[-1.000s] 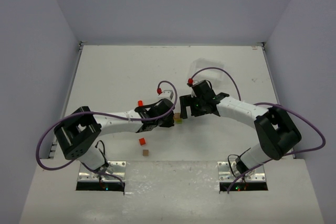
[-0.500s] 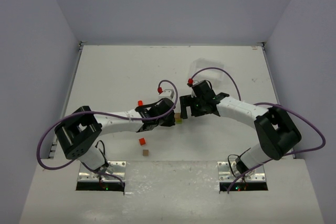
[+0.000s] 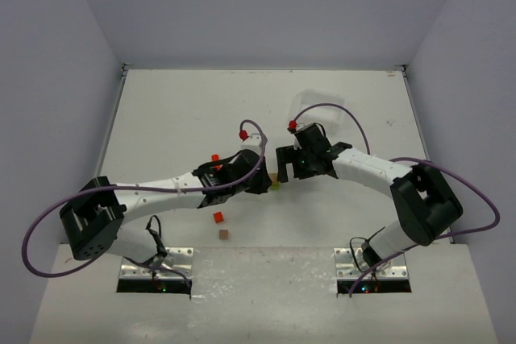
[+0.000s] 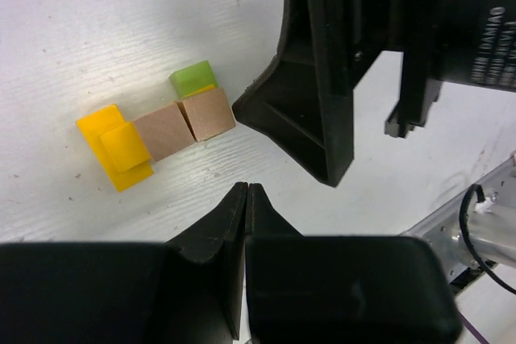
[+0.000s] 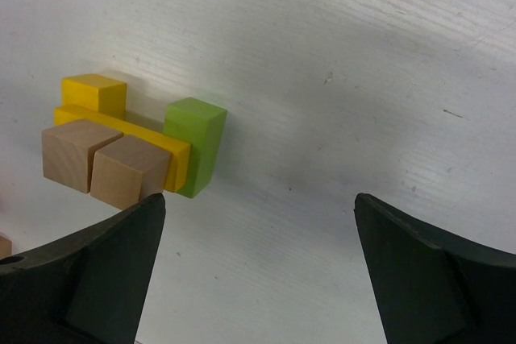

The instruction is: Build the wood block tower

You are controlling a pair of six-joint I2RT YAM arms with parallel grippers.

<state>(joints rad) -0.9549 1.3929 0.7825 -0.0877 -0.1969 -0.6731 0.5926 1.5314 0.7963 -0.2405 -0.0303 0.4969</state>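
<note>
The wood block tower (image 3: 274,180) is a low cluster at the table's middle. In the right wrist view it shows a green block (image 5: 196,144), a flat yellow block (image 5: 121,130) with a yellow cube (image 5: 95,93) behind, and two plain brown cubes (image 5: 76,153) in front. The left wrist view shows the same cluster (image 4: 164,130). My left gripper (image 4: 246,191) hangs just beside it, shut and empty. My right gripper (image 5: 258,207) stands open and empty on the cluster's other side, green block nearest; one of its fingers (image 4: 314,118) almost touches a brown cube.
Loose blocks lie near the left arm: a red one (image 3: 215,157) behind the forearm, another red one (image 3: 218,217) and a brown one (image 3: 223,234) towards the front. A clear tray (image 3: 326,102) sits at the back right. Walls enclose the table.
The left arm's shoulder and elbow have dropped and swung to the left, stretching the forearm out. Its gripper stays shut by the blocks. The right arm has not moved.
</note>
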